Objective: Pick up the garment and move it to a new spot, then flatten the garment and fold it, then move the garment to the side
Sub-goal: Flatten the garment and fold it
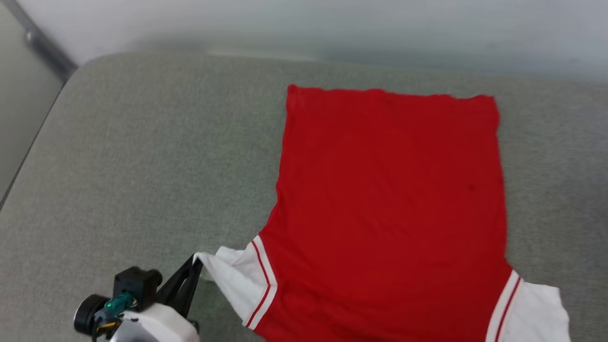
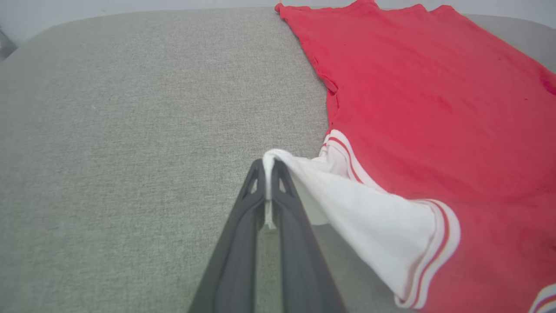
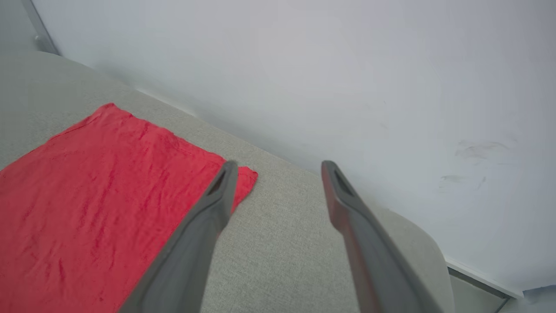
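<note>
Two fingers of the left hand (image 2: pixel 268 162) are pressed together on a white sleeve (image 2: pixel 360 217), and the red jersey shirt (image 1: pixel 389 190) lies flat on the grey fabric surface (image 1: pixel 142 152) just right of that hand, plain side up. Its neck end and other sleeve (image 1: pixel 539 311) are cut off at the head view's bottom edge; the right hand (image 3: pixel 278 167) hangs spread wide beside the far hem corner.

You see a plain red garment (image 1: pixel 389 199), its short sleeves (image 2: pixel 360 208) white with thin red stripes along the trim, your left gripper (image 2: pixel 269 167) dark grey, your right gripper (image 3: pixel 279 165) dark grey too, the cushion (image 1: pixel 142 142) flecked grey-green, the wall (image 3: pixel 347 65) pale grey with faint dark scuffs
</note>
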Tool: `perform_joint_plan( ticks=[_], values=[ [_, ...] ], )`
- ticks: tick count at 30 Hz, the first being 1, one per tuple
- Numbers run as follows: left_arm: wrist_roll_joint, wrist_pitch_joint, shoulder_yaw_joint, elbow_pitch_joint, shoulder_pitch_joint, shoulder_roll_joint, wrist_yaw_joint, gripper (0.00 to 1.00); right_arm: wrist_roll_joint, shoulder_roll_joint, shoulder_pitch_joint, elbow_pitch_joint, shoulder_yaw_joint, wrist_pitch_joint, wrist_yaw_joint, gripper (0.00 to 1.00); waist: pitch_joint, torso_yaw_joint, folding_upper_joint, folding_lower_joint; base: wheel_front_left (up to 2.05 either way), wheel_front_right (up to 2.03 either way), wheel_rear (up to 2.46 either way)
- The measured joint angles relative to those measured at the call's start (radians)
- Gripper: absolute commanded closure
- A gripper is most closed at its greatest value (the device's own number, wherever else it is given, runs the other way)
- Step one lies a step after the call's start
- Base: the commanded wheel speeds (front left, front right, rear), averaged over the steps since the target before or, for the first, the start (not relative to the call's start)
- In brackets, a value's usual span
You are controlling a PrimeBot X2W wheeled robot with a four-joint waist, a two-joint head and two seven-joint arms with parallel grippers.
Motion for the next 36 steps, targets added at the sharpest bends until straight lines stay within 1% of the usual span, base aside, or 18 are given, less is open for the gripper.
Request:
perform_joint_plan(
  ticks=[2, 9, 12, 16, 21, 25, 30, 31, 32, 36],
  values=[
    [0.018, 0.000, 0.000, -0.018, -0.023, -0.012, 0.004, 1.00, -0.007, 0.002, -0.110, 0.031, 0.030, 0.095, 0.000, 0.00, 0.036, 0.018, 0.0000, 0.0000, 0.00, 0.00, 0.00],
    [0.077, 0.000, 0.009, -0.070, -0.079, -0.045, 0.010, 1.00, -0.037, 0.013, -0.437, 0.189, 0.192, 0.451, 0.000, 0.00, 0.166, 0.080, 0.0000, 0.0001, 0.00, 0.00, 0.00],
    [0.098, 0.000, 0.009, -0.086, -0.101, -0.061, 0.010, 1.00, -0.031, 0.032, -0.531, 0.257, 0.223, 0.583, 0.000, 0.00, 0.221, 0.103, 0.0000, 0.0001, 0.00, 0.00, 0.00],
    [0.128, 0.000, 0.009, -0.100, -0.131, -0.079, 0.007, 1.00, -0.043, 0.060, -0.622, 0.341, 0.229, 0.703, 0.000, 0.00, 0.292, 0.131, 0.0000, 0.0001, 0.00, 0.00, 0.00],
    [0.165, 0.000, 0.003, -0.110, -0.177, -0.099, 0.007, 1.00, -0.086, 0.089, -0.678, 0.415, 0.220, 0.758, 0.000, 0.00, 0.373, 0.163, 0.0000, 0.0001, 0.00, 0.00, 0.00],
    [0.184, 0.000, 0.002, -0.116, -0.197, -0.117, 0.007, 1.00, -0.104, 0.107, -0.660, 0.446, 0.243, 0.763, 0.000, 0.00, 0.426, 0.184, 0.0000, 0.0001, 0.00, 0.00, 0.00],
    [0.199, -0.001, 0.001, -0.120, -0.207, -0.125, 0.007, 1.00, -0.077, 0.094, -0.635, 0.453, 0.236, 0.761, -0.001, 0.00, 0.461, 0.197, 0.0000, -0.0003, 0.00, 0.00, 0.00],
    [0.201, -0.001, 0.000, -0.120, -0.209, -0.126, 0.007, 1.00, -0.076, 0.091, -0.633, 0.453, 0.235, 0.755, -0.001, 0.68, 0.462, 0.198, 0.0000, -0.0003, 0.00, 0.00, 0.00],
    [0.202, -0.001, -0.002, -0.119, -0.210, -0.128, 0.007, 1.00, -0.076, 0.089, -0.631, 0.453, 0.237, 0.748, -0.001, 1.00, 0.461, 0.198, 0.0000, -0.0003, 0.00, 0.00, 0.00],
    [0.207, -0.001, -0.004, -0.106, -0.214, -0.133, 0.005, 1.00, -0.075, 0.101, -0.626, 0.461, 0.245, 0.699, 0.000, 1.00, 0.438, 0.193, 0.0000, -0.0002, 0.00, 0.00, 0.00]
  ],
)
